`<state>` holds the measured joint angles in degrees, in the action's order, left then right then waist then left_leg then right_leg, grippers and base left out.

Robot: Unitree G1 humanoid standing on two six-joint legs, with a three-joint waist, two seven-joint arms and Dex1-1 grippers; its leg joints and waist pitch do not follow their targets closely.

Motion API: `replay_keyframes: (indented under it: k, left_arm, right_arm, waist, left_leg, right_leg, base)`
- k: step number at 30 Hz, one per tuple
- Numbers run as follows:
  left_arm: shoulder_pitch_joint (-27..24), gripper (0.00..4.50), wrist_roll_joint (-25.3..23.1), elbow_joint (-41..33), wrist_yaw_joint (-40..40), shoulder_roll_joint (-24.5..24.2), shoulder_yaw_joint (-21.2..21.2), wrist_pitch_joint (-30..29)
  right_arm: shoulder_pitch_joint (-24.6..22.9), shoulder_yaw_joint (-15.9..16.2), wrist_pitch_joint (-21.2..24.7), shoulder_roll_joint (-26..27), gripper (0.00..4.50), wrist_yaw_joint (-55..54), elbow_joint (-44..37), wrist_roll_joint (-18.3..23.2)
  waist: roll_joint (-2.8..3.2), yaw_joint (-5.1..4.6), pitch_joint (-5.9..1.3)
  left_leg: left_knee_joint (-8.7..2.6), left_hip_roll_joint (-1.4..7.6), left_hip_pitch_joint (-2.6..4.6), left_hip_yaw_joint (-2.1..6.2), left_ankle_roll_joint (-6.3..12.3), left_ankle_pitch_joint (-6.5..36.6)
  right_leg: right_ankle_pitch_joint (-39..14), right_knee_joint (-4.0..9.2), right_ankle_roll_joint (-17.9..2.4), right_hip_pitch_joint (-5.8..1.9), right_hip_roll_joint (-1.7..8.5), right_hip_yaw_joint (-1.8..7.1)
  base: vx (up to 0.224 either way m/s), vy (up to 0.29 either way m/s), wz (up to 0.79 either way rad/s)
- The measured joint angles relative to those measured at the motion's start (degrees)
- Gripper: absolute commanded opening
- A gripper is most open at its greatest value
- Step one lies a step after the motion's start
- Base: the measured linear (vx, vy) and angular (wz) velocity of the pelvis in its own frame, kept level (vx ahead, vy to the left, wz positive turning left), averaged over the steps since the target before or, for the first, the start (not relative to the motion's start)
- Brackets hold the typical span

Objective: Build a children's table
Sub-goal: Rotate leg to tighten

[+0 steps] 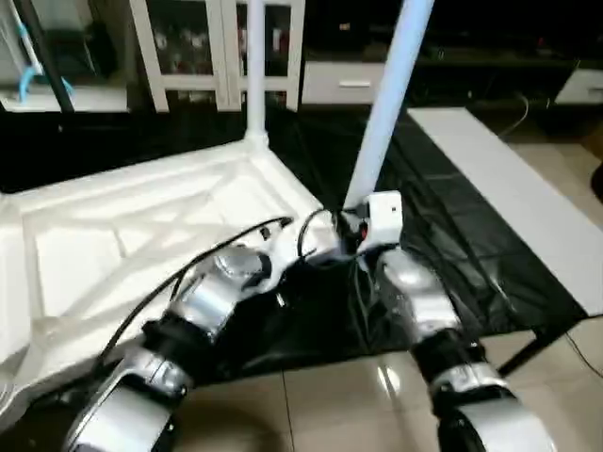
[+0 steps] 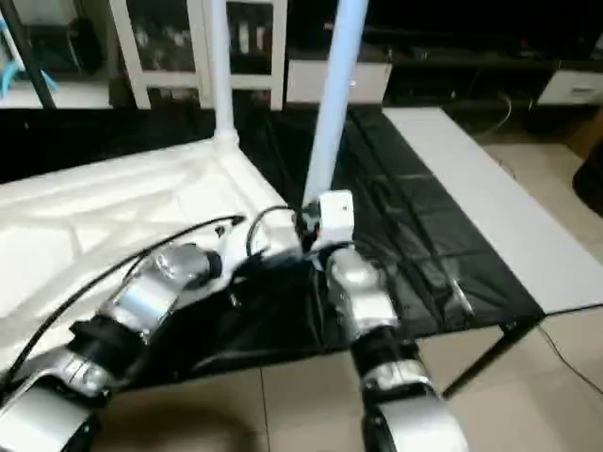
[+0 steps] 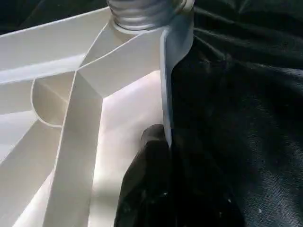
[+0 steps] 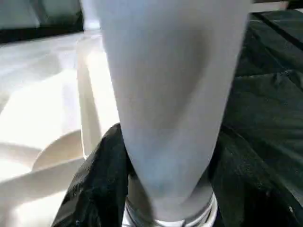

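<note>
Black sheeting (image 1: pixel 443 235) covers the worktable, perhaps plastic; tiled floor (image 1: pixel 339 405).

silver forearms (image 1: pixel 212 292), blk cables (image 1: pixel 179 273), blk pincer fingers (image 3: pixel 151 189)

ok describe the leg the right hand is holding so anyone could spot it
On the black-covered bench lies the upturned white tabletop. Two white legs rise from it; the held leg stands at the near corner, gripped by the right hand. Unlike the upright far leg, it leans.
</note>
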<state>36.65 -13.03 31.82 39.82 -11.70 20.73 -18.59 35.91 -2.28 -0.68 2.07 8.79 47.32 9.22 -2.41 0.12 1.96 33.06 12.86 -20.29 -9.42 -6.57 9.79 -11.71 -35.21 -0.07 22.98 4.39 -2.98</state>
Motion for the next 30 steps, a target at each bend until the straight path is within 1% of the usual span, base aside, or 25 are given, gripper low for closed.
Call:
replay_keyframes:
  k: [1,2,3,4,5,6,8,10,11,12,14,15,16,17,18,20,21,23,26,30]
  left_arm:
    - [0.08,0.00,0.00,-0.01,0.24,-0.07,0.00,0.17]
    - [0.20,0.00,-0.04,0.00,0.57,-0.28,0.01,0.35]
    - [0.24,0.00,-0.05,-0.01,0.88,-0.45,0.01,0.50]
    - [0.24,0.00,-0.09,-0.01,1.17,-0.69,0.03,0.90]
    - [0.23,0.00,-0.06,0.00,1.53,-1.23,0.06,1.59]
    - [0.23,0.00,0.43,-0.01,1.93,-1.72,-0.04,2.47]
    - [0.23,0.00,0.49,0.13,2.21,-2.73,-0.18,4.15]
    - [0.22,0.00,0.86,0.13,3.76,-3.55,-0.21,6.09]
    - [-0.06,0.00,0.98,-0.24,5.26,-4.68,-0.07,7.15]
    - [-0.44,0.00,1.40,-0.62,7.11,-5.92,0.10,8.41]
    - [-1.81,0.00,2.75,-2.32,11.99,-8.77,0.41,11.12]
    - [-3.23,0.00,4.34,-4.28,16.46,-10.84,0.53,12.95]
    - [-4.30,0.00,5.47,-5.48,19.54,-11.82,0.61,14.13]
    - [-4.84,0.00,6.13,-5.96,21.56,-12.66,0.63,15.12]
    - [-4.90,0.00,6.64,-5.96,22.83,-12.96,0.50,15.33]
    - [-4.94,0.00,7.02,-6.30,24.83,-13.00,0.68,15.39]
    - [-5.40,0.00,7.56,-7.60,26.08,-13.63,1.21,15.22]
    - [-6.42,0.00,8.61,-9.38,28.21,-14.71,1.77,15.13]
    - [-7.05,0.00,9.60,-9.90,30.38,-15.64,1.77,15.02]
    - [-7.38,0.00,10.48,-10.18,32.13,-16.60,1.98,15.20]
  right_arm:
    - [-0.02,-0.80,-0.28,-0.13,1.96,1.71,0.11,0.27]
    - [-0.13,-1.37,-0.25,-0.24,2.31,3.60,0.00,0.67]
    - [-0.33,-1.70,-0.26,-0.64,2.31,5.03,-0.20,0.91]
    - [-0.82,-1.92,-0.20,-0.91,2.52,6.53,-0.85,1.59]
    - [-2.03,-2.21,0.02,-1.15,2.66,9.54,-2.69,3.68]
    - [-2.52,-2.39,0.02,-1.14,2.77,11.32,-3.65,4.83]
    - [-2.91,-2.38,0.15,-1.20,2.97,13.28,-4.97,5.97]
    - [-4.12,-2.06,1.86,-2.30,3.10,15.97,-7.82,6.94]
    - [-4.86,-1.61,3.56,-4.00,3.10,18.36,-9.54,8.01]
    - [-5.24,-0.79,5.15,-5.60,3.34,21.37,-11.13,8.77]
    - [-6.40,1.79,7.07,-9.24,3.34,27.15,-15.29,9.35]
    - [-7.98,5.32,7.78,-14.02,3.34,33.95,-19.14,9.25]
    - [-8.96,6.81,7.87,-17.04,3.34,38.01,-20.79,9.03]
    - [-9.37,7.38,7.93,-18.54,3.34,40.83,-21.48,8.76]
    - [-9.39,7.69,7.92,-19.23,3.34,42.92,-21.90,8.36]
    - [-9.62,9.49,7.79,-19.68,3.34,46.62,-22.71,7.91]
    - [-10.59,10.36,7.72,-21.12,3.34,49.55,-24.22,7.90]
    - [-11.46,10.51,7.63,-23.45,3.34,52.35,-24.79,7.89]
    - [-11.84,11.09,7.78,-25.75,3.34,56.23,-26.67,7.96]
    - [-12.02,12.09,9.31,-29.36,3.34,60.57,-29.18,8.46]
  waist:
    - [0.00,-0.01,0.00]
    - [0.02,0.01,0.01]
    - [0.02,0.03,0.02]
    - [0.02,0.08,0.02]
    - [0.22,0.08,0.14]
    - [0.52,0.08,0.33]
    - [0.64,0.17,0.41]
    - [0.70,0.26,0.41]
    - [0.78,0.36,0.39]
    - [0.91,0.41,0.37]
    - [1.00,0.61,0.34]
    - [1.11,0.99,0.31]
    - [1.17,1.57,0.27]
    - [1.21,1.90,0.25]
    - [1.21,2.00,0.25]
    - [1.21,2.20,0.25]
    - [1.25,2.46,0.27]
    - [1.26,2.59,0.28]
    - [1.27,2.30,0.28]
    - [1.24,2.15,0.29]
  left_leg:
    - [-0.05,-0.01,-0.10,-0.02,0.01,0.00]
    - [-0.02,-0.02,-0.20,-0.05,0.02,-0.01]
    - [0.04,-0.03,-0.26,-0.08,0.02,-0.01]
    - [0.06,-0.05,-0.26,-0.13,0.02,-0.01]
    - [0.01,-0.07,-0.25,-0.21,0.02,-0.01]
    - [-0.10,-0.07,-0.25,-0.24,0.02,-0.01]
    - [-0.27,-0.04,-0.42,-0.24,0.02,-0.01]
    - [-0.41,-0.01,-0.68,-0.24,0.01,-0.02]
    - [-0.44,0.00,-0.75,-0.24,0.01,-0.03]
    - [-0.47,0.02,-0.80,-0.26,0.01,-0.03]
    - [-0.52,0.03,-0.80,-0.28,0.01,-0.04]
    - [-0.50,0.04,-0.78,-0.27,0.01,-0.04]
    - [-0.47,0.04,-0.75,-0.31,0.04,-0.03]
    - [-0.43,0.03,-0.71,-0.38,0.12,0.03]
    - [-0.40,0.03,-0.70,-0.41,0.13,0.03]
    - [-0.26,0.01,-0.74,-0.52,0.24,0.09]
    - [-0.18,0.02,-0.79,-0.55,0.32,0.15]
    - [-0.09,0.02,-0.73,-0.63,0.42,0.21]
    - [-0.02,0.00,-0.69,-0.65,0.41,0.21]
    - [-0.02,0.00,-0.67,-0.62,0.41,0.21]
  right_leg:
    - [0.27,0.23,-0.04,0.01,0.00,0.01]
    - [0.58,0.31,-0.05,0.05,0.00,0.05]
    - [0.86,0.34,-0.02,0.08,0.00,0.13]
    - [1.19,0.36,0.01,0.09,0.01,0.25]
    - [1.31,0.35,0.09,0.12,0.00,0.35]
    - [1.32,0.29,0.11,0.21,0.00,0.36]
    - [1.42,0.22,0.14,0.46,-0.04,0.30]
    - [1.76,0.19,0.00,0.72,-0.08,0.29]
    - [1.75,0.19,0.01,0.79,-0.10,0.28]
    - [1.72,0.19,0.07,0.84,-0.12,0.29]
    - [1.59,0.20,0.25,0.86,-0.15,0.32]
    - [1.45,0.23,0.33,0.83,-0.15,0.32]
    - [1.34,0.24,0.34,0.76,-0.13,0.34]
    - [1.24,0.23,0.30,0.70,-0.09,0.36]
    - [1.23,0.23,0.29,0.72,-0.07,0.36]
    - [1.23,0.24,0.28,0.71,0.03,0.43]
    - [1.23,0.26,0.28,0.70,0.10,0.48]
    - [1.23,0.25,0.28,0.65,0.17,0.61]
    - [1.26,0.19,0.27,0.64,0.15,0.68]
    - [1.27,0.11,0.28,0.57,0.05,0.67]
  base:
    - [0.000,0.000,0.00]
    - [0.000,0.000,0.00]
    - [0.000,0.000,0.00]
    - [0.000,0.000,0.00]
    - [0.000,0.000,0.00]
    - [0.000,0.000,0.00]
    - [0.000,0.000,0.00]
    - [0.000,0.000,0.00]
    - [0.000,0.000,0.00]
    - [0.000,0.000,0.00]
    - [0.000,0.000,0.00]
    - [0.000,0.000,0.00]
    - [0.000,0.000,0.00]
    - [0.000,0.000,0.00]
    - [0.000,0.000,0.00]
    - [0.000,0.000,0.00]
    - [0.000,0.000,0.00]
    - [0.000,0.000,0.00]
    - [0.000,0.000,0.00]
    - [0.000,0.000,0.00]
